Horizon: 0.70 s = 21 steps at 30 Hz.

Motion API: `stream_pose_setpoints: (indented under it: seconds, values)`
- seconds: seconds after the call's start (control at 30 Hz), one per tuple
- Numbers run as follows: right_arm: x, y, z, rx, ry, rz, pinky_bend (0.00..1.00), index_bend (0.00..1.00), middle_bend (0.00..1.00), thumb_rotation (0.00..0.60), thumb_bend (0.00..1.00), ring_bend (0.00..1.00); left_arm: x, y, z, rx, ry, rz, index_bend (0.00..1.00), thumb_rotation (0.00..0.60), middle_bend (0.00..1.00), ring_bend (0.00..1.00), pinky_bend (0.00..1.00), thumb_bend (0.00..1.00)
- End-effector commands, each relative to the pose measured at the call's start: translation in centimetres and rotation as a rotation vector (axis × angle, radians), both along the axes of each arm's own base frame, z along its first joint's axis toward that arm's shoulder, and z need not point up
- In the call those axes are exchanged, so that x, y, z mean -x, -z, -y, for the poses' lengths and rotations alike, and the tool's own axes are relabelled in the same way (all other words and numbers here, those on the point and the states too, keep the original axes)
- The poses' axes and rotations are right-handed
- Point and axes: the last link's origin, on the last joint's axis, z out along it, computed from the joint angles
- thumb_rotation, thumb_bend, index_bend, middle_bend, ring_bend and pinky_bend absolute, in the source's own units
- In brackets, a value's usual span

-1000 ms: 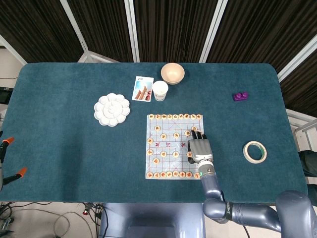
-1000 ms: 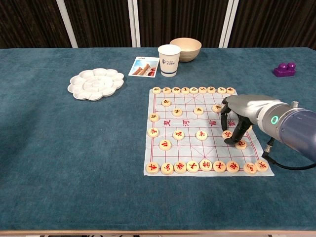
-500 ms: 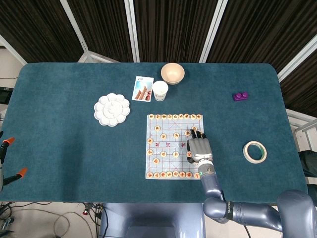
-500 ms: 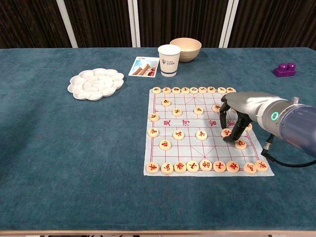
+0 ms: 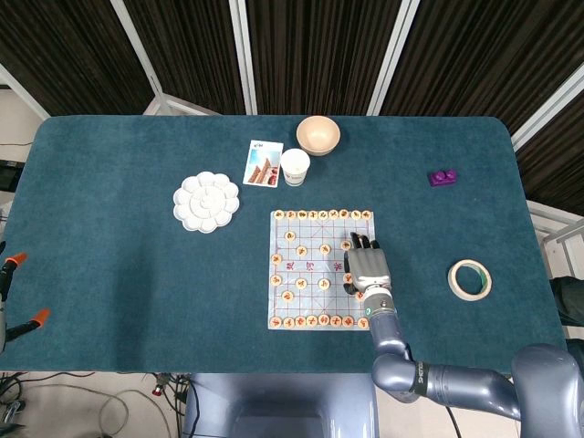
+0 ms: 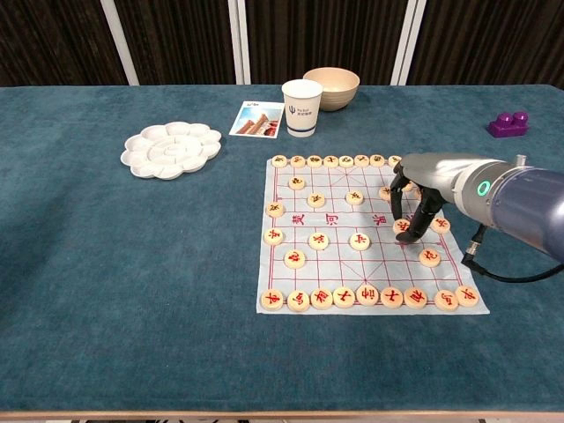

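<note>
A paper chess board [image 5: 319, 269] [image 6: 335, 264] lies in the middle of the teal table, with round wooden pieces in rows along its near and far edges and several scattered between. My right hand [image 5: 367, 266] [image 6: 432, 181] hovers over the board's right side, fingers curled down. Its fingertips [image 6: 416, 222] pinch one chess piece [image 6: 402, 227] that rests on the board. Other pieces [image 6: 430, 257] lie just beside the hand. My left hand shows only at the left edge of the head view.
Behind the board stand a paper cup [image 5: 295, 167] [image 6: 301, 107] and a beige bowl [image 5: 318, 135]. A picture card [image 5: 262, 164] and a white palette [image 5: 207, 202] lie to the left. A purple brick [image 5: 443, 177] and a tape roll [image 5: 469, 279] lie to the right.
My right hand has slid a little toward the far side of the board, and the piece under its fingertips has moved with it. Nothing else has shifted.
</note>
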Motion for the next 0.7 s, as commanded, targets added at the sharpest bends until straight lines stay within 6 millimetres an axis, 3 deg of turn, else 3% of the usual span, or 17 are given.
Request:
stream_pose_setpoints:
  seconds: [0.03, 0.3, 0.7]
  values:
    - [0.01, -0.01, 0.41, 0.001, 0.005, -0.008, 0.14, 0.55, 0.00, 0.600, 0.36, 0.04, -0.01, 0.01, 0.03, 0.000, 0.000, 0.001, 0.18, 0.600, 0.00, 0.00, 0.00, 0.00]
    - [0.24, 0.36, 1.35, 0.005, 0.038, -0.006, 0.14, 0.55, 0.00, 0.600, 0.36, 0.04, 0.01, 0.06, -0.02, 0.002, -0.002, -0.002, 0.18, 0.600, 0.00, 0.00, 0.00, 0.00]
    - [-0.24, 0.72, 1.24, -0.010, 0.021, -0.010, 0.14, 0.55, 0.00, 0.600, 0.36, 0.04, 0.08, 0.17, -0.08, 0.005, -0.004, -0.004, 0.18, 0.600, 0.00, 0.00, 0.00, 0.00]
